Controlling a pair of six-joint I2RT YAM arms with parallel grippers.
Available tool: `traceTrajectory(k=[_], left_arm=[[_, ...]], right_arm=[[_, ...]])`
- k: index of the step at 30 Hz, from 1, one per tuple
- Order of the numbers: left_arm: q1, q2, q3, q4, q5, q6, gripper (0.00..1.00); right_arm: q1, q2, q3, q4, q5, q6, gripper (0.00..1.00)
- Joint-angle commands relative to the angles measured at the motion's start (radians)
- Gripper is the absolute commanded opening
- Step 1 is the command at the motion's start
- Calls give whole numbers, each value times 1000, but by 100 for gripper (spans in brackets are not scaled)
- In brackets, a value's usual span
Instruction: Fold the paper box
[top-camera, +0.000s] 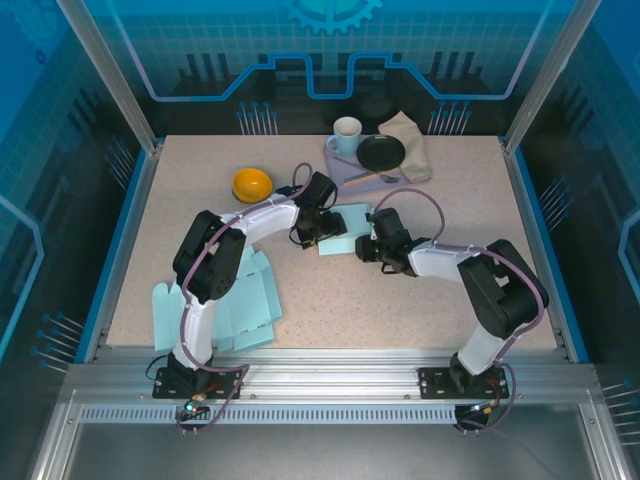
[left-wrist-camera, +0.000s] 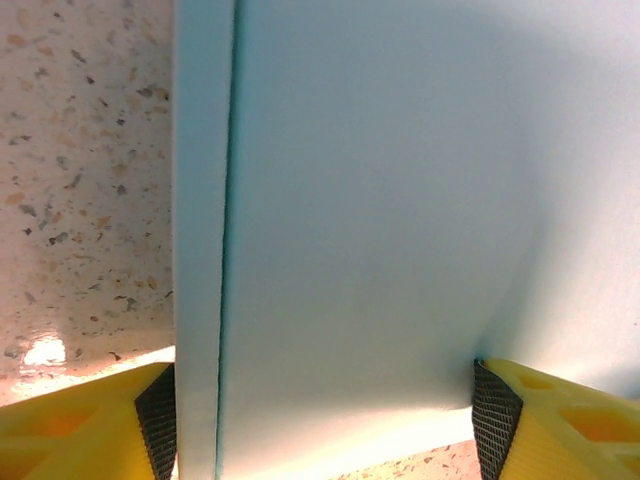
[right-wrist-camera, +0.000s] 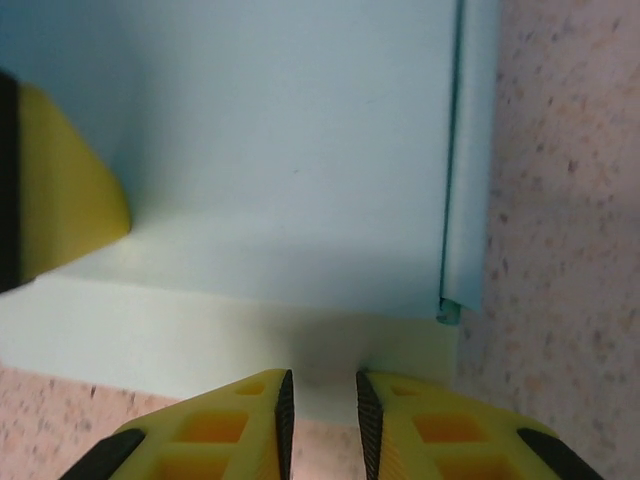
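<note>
Now I see left gripper (left-wrist-camera: 325, 405) spread wide astride paper box (left-wrist-camera: 380, 200); right gripper (right-wrist-camera: 320, 388) near-closed at box edge, lower frame, grip unclear.

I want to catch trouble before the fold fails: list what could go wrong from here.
1. The right gripper meets the box only at the very edge of a flap, with its jaws nearly together. It could slip off or crumple the paper.
2. The left gripper straddles the same box, and one of its fingers sits close to the right gripper. The two could bump.
</note>
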Motion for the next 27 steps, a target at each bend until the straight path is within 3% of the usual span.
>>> traceTrajectory(k=[1, 6, 13, 16, 27], left_arm=[[-20, 127, -89, -231, 27, 9, 74], [-33, 126, -89, -226, 56, 16, 74], [-34, 120, -87, -236, 42, 13, 74], [-31, 121, -79, -244, 28, 8, 74], [-9, 119, -15, -299, -10, -26, 77]], right_arm=[[1, 59, -31, 191, 23, -12, 27], [1, 71, -36, 244, 39, -34, 27], [4, -12, -19, 140, 25, -18, 28], [7, -56, 5, 26, 26, -26, 34], [57, -206, -56, -72, 83, -128, 46]])
